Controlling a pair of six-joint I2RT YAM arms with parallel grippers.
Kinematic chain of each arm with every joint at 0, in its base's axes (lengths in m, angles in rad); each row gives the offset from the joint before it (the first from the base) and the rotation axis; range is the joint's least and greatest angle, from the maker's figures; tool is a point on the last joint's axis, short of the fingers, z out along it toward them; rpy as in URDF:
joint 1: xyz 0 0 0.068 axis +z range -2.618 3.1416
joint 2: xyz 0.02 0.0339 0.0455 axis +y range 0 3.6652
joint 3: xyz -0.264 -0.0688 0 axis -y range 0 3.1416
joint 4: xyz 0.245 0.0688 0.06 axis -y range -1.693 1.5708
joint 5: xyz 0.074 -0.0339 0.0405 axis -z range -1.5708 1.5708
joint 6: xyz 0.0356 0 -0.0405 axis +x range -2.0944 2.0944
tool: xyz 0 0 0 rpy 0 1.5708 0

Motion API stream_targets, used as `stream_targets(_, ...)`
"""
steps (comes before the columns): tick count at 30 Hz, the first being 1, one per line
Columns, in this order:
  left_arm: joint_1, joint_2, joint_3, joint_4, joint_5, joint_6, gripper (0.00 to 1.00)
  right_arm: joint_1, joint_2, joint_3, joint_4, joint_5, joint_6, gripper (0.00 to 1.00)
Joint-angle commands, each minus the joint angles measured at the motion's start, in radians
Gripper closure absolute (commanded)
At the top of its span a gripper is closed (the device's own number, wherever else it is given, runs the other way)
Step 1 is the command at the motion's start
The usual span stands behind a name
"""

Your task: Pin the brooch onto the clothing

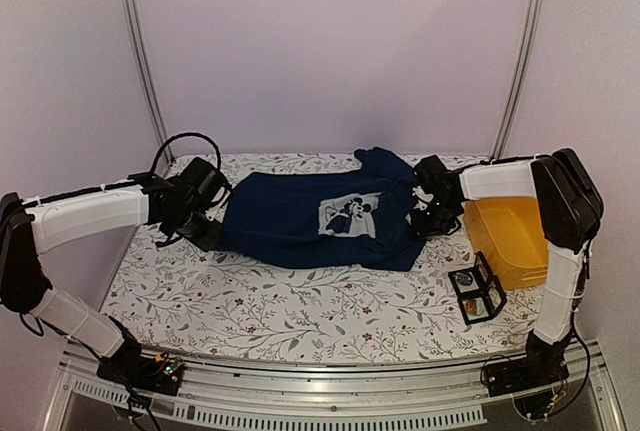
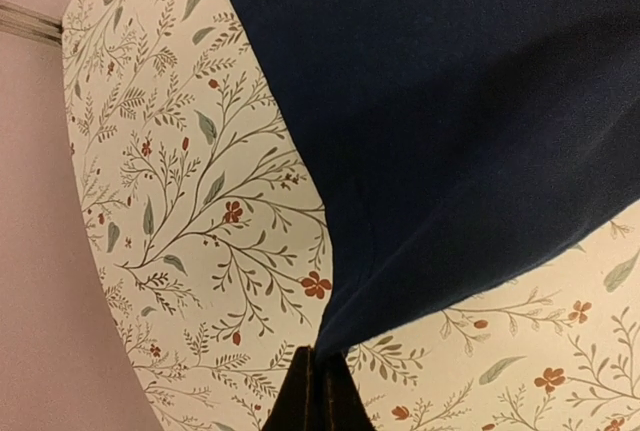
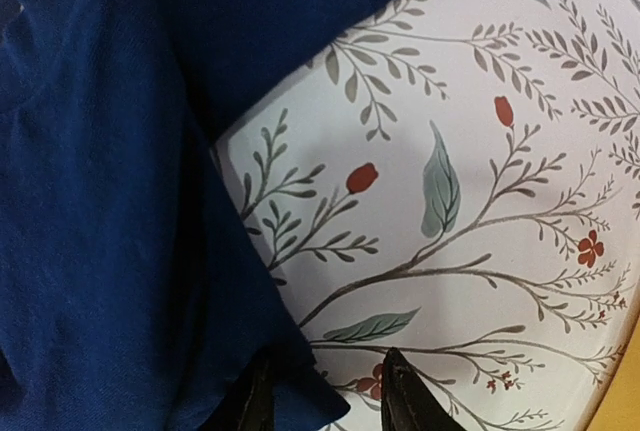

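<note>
The clothing, a navy T-shirt [image 1: 300, 226] with a pale mouse print [image 1: 350, 216], lies mid-table with its left corner lifted. My left gripper [image 1: 208, 234] is shut on the shirt's left corner; in the left wrist view the fingers [image 2: 322, 359] pinch a point of the navy cloth [image 2: 450, 131]. My right gripper [image 1: 425, 223] is at the shirt's right sleeve. In the right wrist view it [image 3: 325, 391] is open, its jaws either side of the cloth's edge [image 3: 120, 201]. A small black open case [image 1: 478, 291] at the front right holds small round pieces; I cannot tell which is the brooch.
A yellow bin [image 1: 510, 241] stands at the right edge beside the right arm, just behind the black case. The table has a floral cloth [image 1: 300, 301]. Metal posts [image 1: 140, 51] rise at the back corners.
</note>
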Motion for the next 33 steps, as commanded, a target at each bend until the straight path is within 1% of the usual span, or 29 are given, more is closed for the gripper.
stream_targets(1, -0.008, -0.007, 0.003, 0.001, -0.006, 0.011, 1.00, 0.004, 0.049, 0.015, -0.063, -0.034, -0.028, 0.65)
stream_targets(6, -0.007, -0.008, 0.005, 0.001, -0.015, 0.016, 1.00, 0.012, 0.010, -0.068, -0.062, -0.084, -0.001, 0.71)
stream_targets(10, -0.005, -0.024, 0.000, 0.009, -0.022, 0.021, 1.00, 0.033, -0.055, -0.123, -0.089, -0.095, 0.016, 0.70)
stream_targets(13, -0.004, -0.026, -0.001, 0.011, -0.025, 0.023, 1.00, 0.049, -0.102, -0.131, -0.110, -0.094, 0.023, 0.70)
stream_targets(15, -0.002, -0.026, -0.001, 0.013, -0.025, 0.025, 1.00, 0.051, -0.118, -0.129, -0.114, -0.099, 0.026, 0.68)
stream_targets(19, -0.003, -0.024, -0.002, 0.011, -0.022, 0.026, 1.00, 0.051, -0.139, -0.096, -0.146, -0.101, 0.027, 0.62)
stream_targets(23, -0.002, -0.024, -0.002, 0.011, -0.021, 0.026, 1.00, 0.059, -0.168, -0.063, -0.184, -0.086, 0.036, 0.60)
stream_targets(27, -0.003, -0.023, -0.002, 0.011, -0.022, 0.026, 1.00, 0.075, -0.192, -0.068, -0.204, -0.079, 0.045, 0.55)
stream_targets(30, -0.002, -0.022, -0.002, 0.011, -0.020, 0.026, 1.00, 0.076, -0.190, -0.097, -0.177, -0.091, 0.046, 0.55)
stream_targets(33, -0.002, -0.022, -0.002, 0.010, -0.019, 0.028, 1.00, 0.076, -0.149, -0.096, -0.168, -0.095, 0.043, 0.56)
